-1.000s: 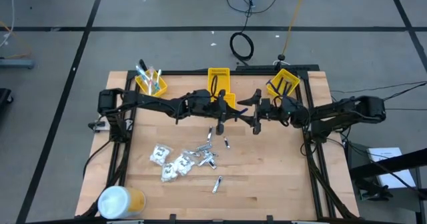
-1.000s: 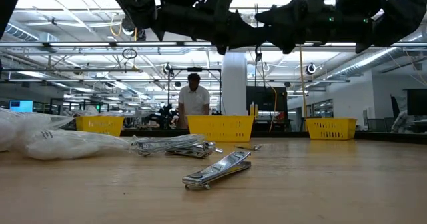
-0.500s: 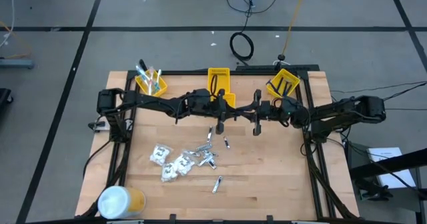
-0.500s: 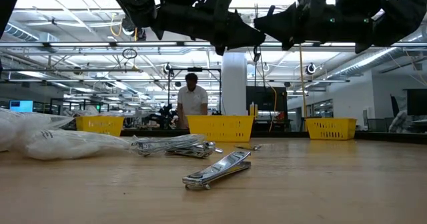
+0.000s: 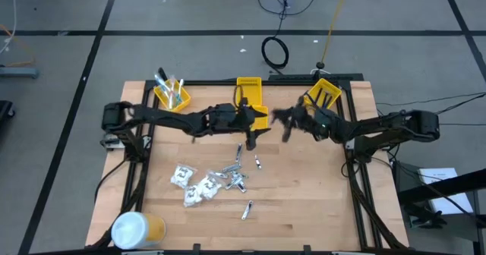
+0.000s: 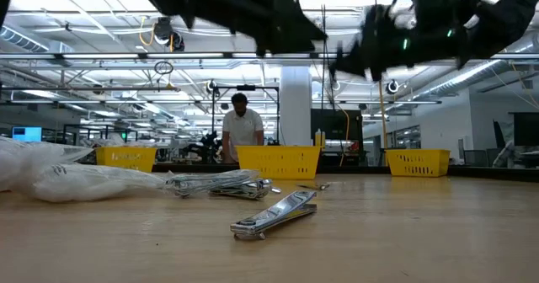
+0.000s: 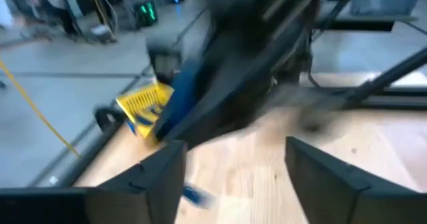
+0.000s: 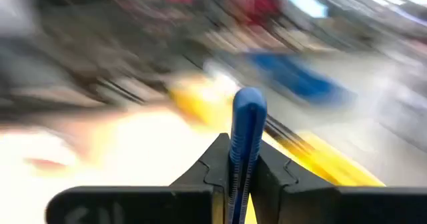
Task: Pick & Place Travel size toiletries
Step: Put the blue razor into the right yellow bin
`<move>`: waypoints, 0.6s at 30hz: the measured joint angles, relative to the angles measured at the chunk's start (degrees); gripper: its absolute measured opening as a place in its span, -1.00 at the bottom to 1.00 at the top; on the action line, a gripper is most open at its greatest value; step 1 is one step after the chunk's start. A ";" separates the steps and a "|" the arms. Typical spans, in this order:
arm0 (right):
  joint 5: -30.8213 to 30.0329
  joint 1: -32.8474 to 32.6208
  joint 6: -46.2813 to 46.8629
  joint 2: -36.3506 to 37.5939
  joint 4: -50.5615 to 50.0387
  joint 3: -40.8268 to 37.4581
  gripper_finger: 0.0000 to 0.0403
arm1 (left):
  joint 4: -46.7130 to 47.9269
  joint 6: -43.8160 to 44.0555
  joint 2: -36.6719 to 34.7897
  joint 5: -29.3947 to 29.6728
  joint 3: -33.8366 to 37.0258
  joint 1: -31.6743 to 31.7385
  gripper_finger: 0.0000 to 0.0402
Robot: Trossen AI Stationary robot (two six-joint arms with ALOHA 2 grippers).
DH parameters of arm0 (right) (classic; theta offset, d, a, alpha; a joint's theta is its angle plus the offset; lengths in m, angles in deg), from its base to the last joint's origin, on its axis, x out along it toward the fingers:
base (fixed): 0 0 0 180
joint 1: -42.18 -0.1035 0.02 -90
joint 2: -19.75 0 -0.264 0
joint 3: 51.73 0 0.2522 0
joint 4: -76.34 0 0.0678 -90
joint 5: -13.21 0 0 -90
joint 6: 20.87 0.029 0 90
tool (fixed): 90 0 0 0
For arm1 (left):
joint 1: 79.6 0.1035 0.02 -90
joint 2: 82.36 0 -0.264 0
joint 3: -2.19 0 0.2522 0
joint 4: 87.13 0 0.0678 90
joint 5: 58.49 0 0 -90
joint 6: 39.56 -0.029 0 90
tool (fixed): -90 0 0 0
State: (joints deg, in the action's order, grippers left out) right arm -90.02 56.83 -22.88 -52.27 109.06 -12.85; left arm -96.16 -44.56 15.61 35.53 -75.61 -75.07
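- The job looks partly done: toothbrushes (image 5: 168, 86) already stand in the yellow bin at the back left (image 5: 175, 97), and dark items seem to lie in the back right bin (image 5: 325, 93), though I cannot make them out.
- Plenty is left: white wrapped packets (image 5: 191, 184) and a cluster of small silvery pieces (image 5: 234, 177) lie together on the wooden surface (image 5: 304, 202), with one silvery piece (image 6: 274, 215) lying apart nearer the front edge.
- The right gripper (image 8: 243, 177) has its fingers pinched tight on a blue razor (image 8: 247, 141), which stands up between them. That arm hangs above the surface, between the middle bin (image 5: 250, 96) and the back right bin.
- The left gripper (image 7: 233, 164) hovers just in front of the middle bin with its fingers spread wide and nothing between them.
- My guess is the razor is bound for the back right bin.
- The large white-and-yellow cylinder (image 5: 135, 228) sits at the front left corner, well apart from the work.
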 joint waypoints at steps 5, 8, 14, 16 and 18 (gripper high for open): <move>-22.58 5.58 4.30 1.81 -11.86 -0.08 -0.89 | 16.12 -0.27 -8.65 12.72 -0.25 -1.48 0.49; -27.73 10.20 6.17 3.49 -19.46 -0.36 -0.89 | 26.05 2.22 -12.74 23.49 -0.03 -1.29 0.53; -27.75 18.46 8.00 6.93 -24.35 -0.14 -0.89 | 40.16 7.99 -16.38 32.52 1.56 0.39 0.46; -27.50 21.20 8.78 7.41 -27.12 -0.43 -0.89 | 44.08 11.02 -16.37 34.34 1.61 1.18 0.42; -27.24 23.38 9.37 7.58 -27.42 -0.17 -0.89 | 47.83 13.81 -16.23 35.81 1.61 2.05 0.38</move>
State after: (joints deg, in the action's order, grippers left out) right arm -117.26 80.20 -13.51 -44.69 81.64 -13.02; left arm -48.33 -30.74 -0.62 71.34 -74.00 -73.02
